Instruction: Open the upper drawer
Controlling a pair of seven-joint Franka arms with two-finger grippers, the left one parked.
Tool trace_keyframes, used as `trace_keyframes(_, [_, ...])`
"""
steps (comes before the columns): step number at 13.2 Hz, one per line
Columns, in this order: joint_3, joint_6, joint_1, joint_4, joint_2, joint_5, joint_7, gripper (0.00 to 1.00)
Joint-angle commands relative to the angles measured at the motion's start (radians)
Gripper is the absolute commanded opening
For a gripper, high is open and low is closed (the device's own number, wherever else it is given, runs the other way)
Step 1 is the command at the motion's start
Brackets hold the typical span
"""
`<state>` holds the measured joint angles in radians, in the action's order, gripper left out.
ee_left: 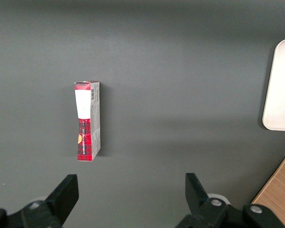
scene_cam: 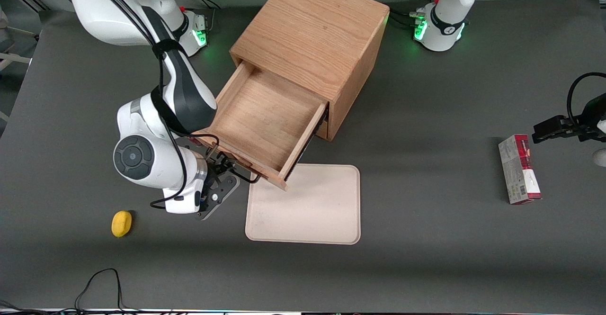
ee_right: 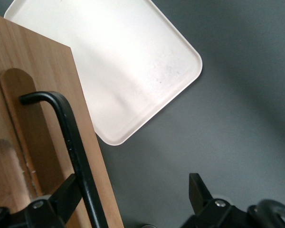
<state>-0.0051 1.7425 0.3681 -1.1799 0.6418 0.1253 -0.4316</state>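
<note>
A small rounded yellow object (scene_cam: 121, 223) is lying on the matte dark grey table (scene_cam: 426, 267) toward the working arm's end. Near it, the gripper (scene_cam: 226, 172) is hovering just in front of the upper drawer (scene_cam: 265, 121), which is standing pulled well out of the oak cabinet (scene_cam: 312, 35), showing its shallow, bare, grained light-wood floor. In the right wrist view the drawer's thin black handle (ee_right: 73, 142), a round bar with a bent end, is passing just beside one black finger (ee_right: 69, 192); the fingers are standing spread wide, the second one well apart from the bar, and whether the nearer finger is touching the handle cannot be told. The gripper is pinching nothing. A flat cream tray (scene_cam: 326, 220) with rounded corners and a smooth, faintly speckled surface is lying on the table nearer to the front camera than the cabinet, its corner reaching under the drawer's front. Toward the parked arm's end, a slim red and white carton (scene_cam: 519, 169) with printed sides is lying flat on the table, well apart from the tray.
</note>
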Motion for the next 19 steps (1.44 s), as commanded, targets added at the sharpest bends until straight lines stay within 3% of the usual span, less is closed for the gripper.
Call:
trace_keyframes(1, [0.000, -0.069, -0.021, 0.060, 0.003, 0.007, -0.026, 1.00])
trace_keyframes(5, [-0.004, -0.139, -0.061, 0.065, -0.086, -0.003, -0.013, 1.00])
trace_keyframes(8, [-0.071, -0.286, -0.063, -0.028, -0.203, -0.001, 0.030, 1.00])
trace_keyframes(13, [-0.176, -0.206, -0.054, -0.370, -0.472, -0.006, 0.034, 1.00])
trace_keyframes(16, [-0.181, -0.092, -0.054, -0.604, -0.640, -0.041, 0.282, 1.00])
trace_keyframes(19, [-0.185, -0.092, -0.057, -0.619, -0.686, -0.042, 0.341, 1.00])
